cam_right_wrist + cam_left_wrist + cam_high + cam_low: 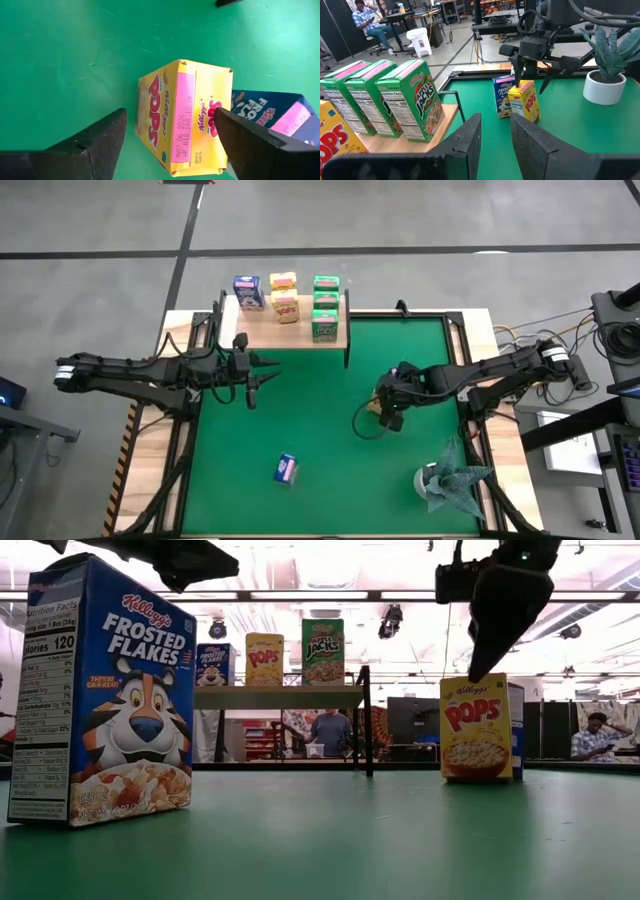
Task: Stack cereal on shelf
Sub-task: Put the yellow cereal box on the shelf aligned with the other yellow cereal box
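Directly above yellow box, right claw agape.

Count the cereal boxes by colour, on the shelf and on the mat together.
Blue boxes: 3 (1 on the shelf, 2 on the mat)
Yellow boxes: 3 (2 on shelf, 1 on mat)
Green boxes: 3 (all on shelf)
Total: 9
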`<state>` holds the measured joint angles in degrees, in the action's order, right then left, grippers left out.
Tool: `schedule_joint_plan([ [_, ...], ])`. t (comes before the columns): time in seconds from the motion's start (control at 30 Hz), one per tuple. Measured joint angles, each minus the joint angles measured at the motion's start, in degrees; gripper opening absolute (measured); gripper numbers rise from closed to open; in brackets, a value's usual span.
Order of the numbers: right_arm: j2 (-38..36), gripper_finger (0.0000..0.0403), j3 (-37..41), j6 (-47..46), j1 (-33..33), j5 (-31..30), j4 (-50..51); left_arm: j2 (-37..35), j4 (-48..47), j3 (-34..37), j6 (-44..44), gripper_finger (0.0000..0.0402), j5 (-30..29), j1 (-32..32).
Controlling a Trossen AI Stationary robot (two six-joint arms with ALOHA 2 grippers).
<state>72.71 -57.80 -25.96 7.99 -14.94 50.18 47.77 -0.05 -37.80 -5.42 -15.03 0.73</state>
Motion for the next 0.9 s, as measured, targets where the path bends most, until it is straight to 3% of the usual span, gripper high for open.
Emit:
schedule_joint_plan([
  [0.3,-0.2,0.0282,-2.5,1.6,0.0,-0.3,0.2,0.0,0.0,0.0,0.0,0.0088,0.0,0.0],
  [0.47,-0.2,0.0282,-3.5,4.3,0.0,-3.8,0.2,0.0,0.0,0.0,0.0,0.0088,0.0,0.0],
  [0.9,-0.2,0.0276,1.7,6.0,0.0,-4.8,-1.3,0.0,0.0,0.0,-0.1,0.0088,0.0,0.0],
])
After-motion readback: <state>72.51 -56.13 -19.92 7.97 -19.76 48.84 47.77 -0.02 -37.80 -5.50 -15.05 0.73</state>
